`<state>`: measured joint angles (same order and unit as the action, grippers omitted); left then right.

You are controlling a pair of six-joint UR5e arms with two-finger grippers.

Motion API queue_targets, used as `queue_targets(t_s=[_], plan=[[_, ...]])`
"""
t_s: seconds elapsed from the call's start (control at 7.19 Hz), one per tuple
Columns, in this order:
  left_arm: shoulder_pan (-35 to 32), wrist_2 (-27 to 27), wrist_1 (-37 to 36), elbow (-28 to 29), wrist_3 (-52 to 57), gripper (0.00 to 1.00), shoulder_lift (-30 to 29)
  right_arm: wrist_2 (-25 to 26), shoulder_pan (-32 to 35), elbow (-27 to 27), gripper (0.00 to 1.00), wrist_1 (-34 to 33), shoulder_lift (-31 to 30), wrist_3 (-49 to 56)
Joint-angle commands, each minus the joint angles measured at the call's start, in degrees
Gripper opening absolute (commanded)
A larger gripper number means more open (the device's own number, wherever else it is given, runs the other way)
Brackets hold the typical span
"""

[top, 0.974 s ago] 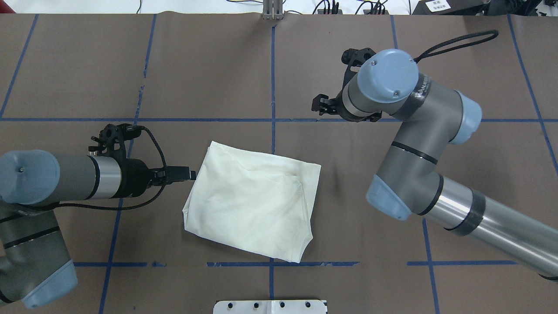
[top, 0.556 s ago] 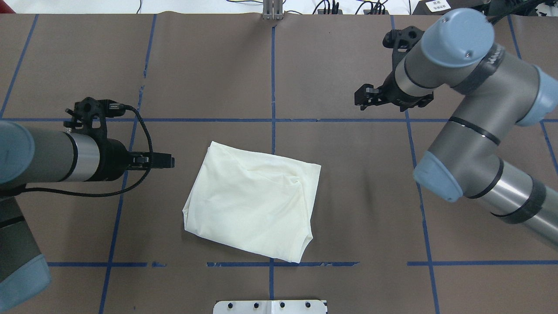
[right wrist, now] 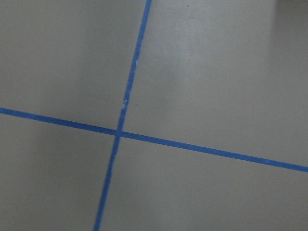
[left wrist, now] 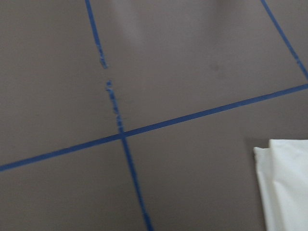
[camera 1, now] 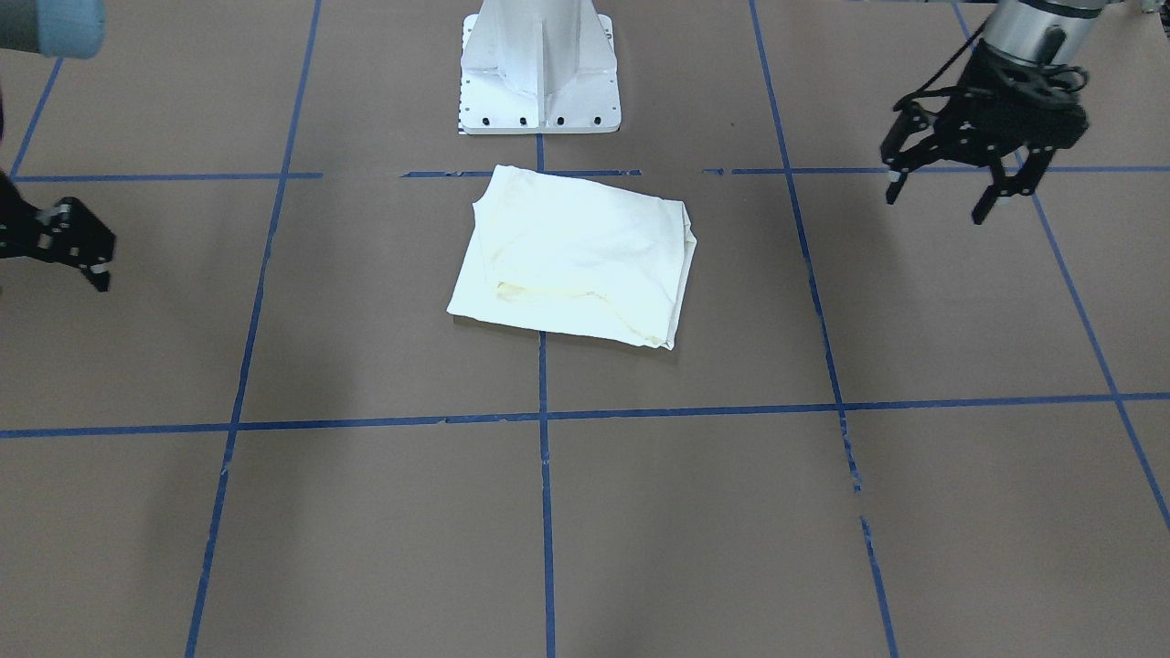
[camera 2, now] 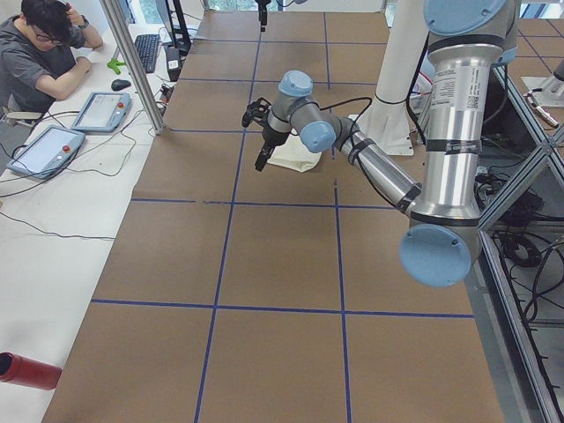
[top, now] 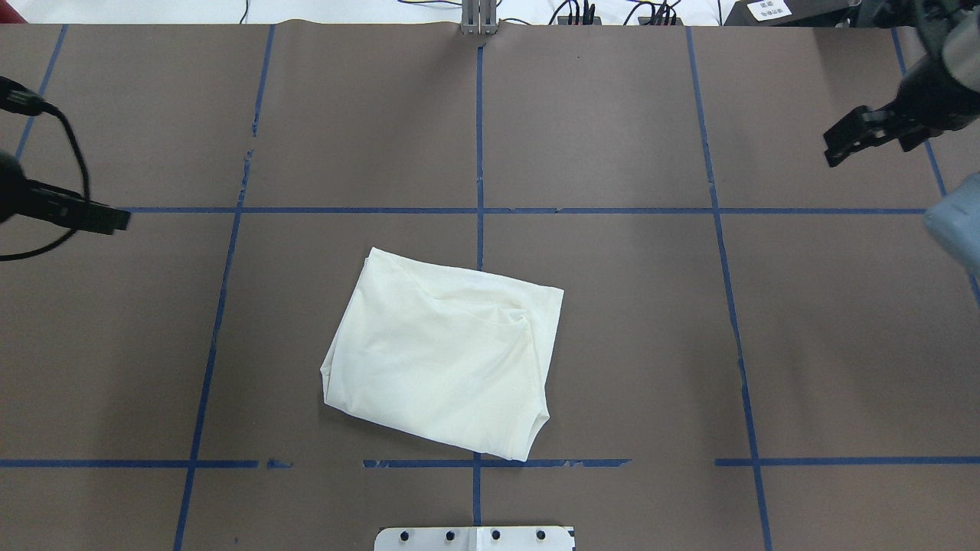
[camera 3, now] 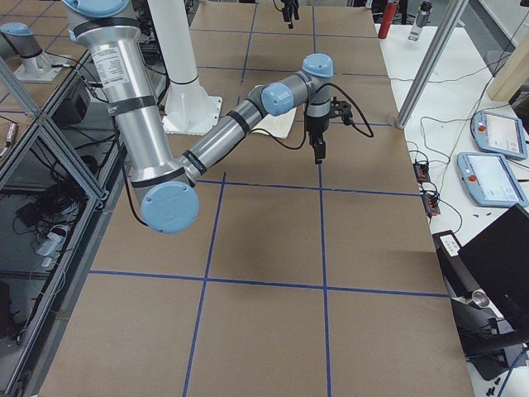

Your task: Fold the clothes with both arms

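The cream shirt (top: 444, 352) lies folded into a rough rectangle in the middle of the table, plain side up, with its print hidden. It also shows in the front view (camera 1: 576, 256) and at the lower right edge of the left wrist view (left wrist: 288, 187). My left gripper (camera 1: 937, 206) hangs open and empty above the table, far out to the shirt's left, at the overhead view's left edge (top: 115, 222). My right gripper (top: 834, 149) is empty, far to the shirt's right. Only one splayed finger (camera 1: 96, 270) shows in the front view.
The white pedestal base (camera 1: 539, 82) stands just behind the shirt on the robot's side. Blue tape lines (top: 480, 210) grid the brown table cover. An operator (camera 2: 40, 53) sits at a side desk with tablets. Cables (top: 574, 11) lie along the far edge.
Both arms have pulled away from the shirt, the left gripper further left and the right gripper further right and back. The shirt has not moved.
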<state>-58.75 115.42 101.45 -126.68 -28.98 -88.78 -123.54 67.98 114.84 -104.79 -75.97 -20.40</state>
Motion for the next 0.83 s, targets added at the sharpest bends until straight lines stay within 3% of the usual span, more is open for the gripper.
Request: queue_targets(t_s=[0.0, 0.28, 0.42, 0.56, 0.7], plan=[[-16.0, 4.8, -0.3, 2.8, 23.5, 1.0, 6.4, -3.4, 11.0, 0.1, 1.0, -4.9, -5.7, 17.6], [-30.3, 9.5, -0.2, 15.2, 39.8, 1.0, 7.6, -3.3, 15.7, -0.8, 1.0, -9.1, -10.0, 24.7], [-33.2, 13.9, 0.0, 22.5, 39.8, 1.0, 8.0, -3.6, 15.9, -0.8, 1.0, -8.5, -14.9, 24.4], [-33.3, 14.9, 0.2, 28.2, 39.8, 1.0, 9.0, -3.7, 16.5, -1.4, 1.0, -8.5, -17.3, 24.4], [-34.8, 16.4, 0.4, 29.6, 40.0, 1.0, 9.3, -5.1, 16.7, -1.8, 1.0, -8.5, -17.5, 24.4]])
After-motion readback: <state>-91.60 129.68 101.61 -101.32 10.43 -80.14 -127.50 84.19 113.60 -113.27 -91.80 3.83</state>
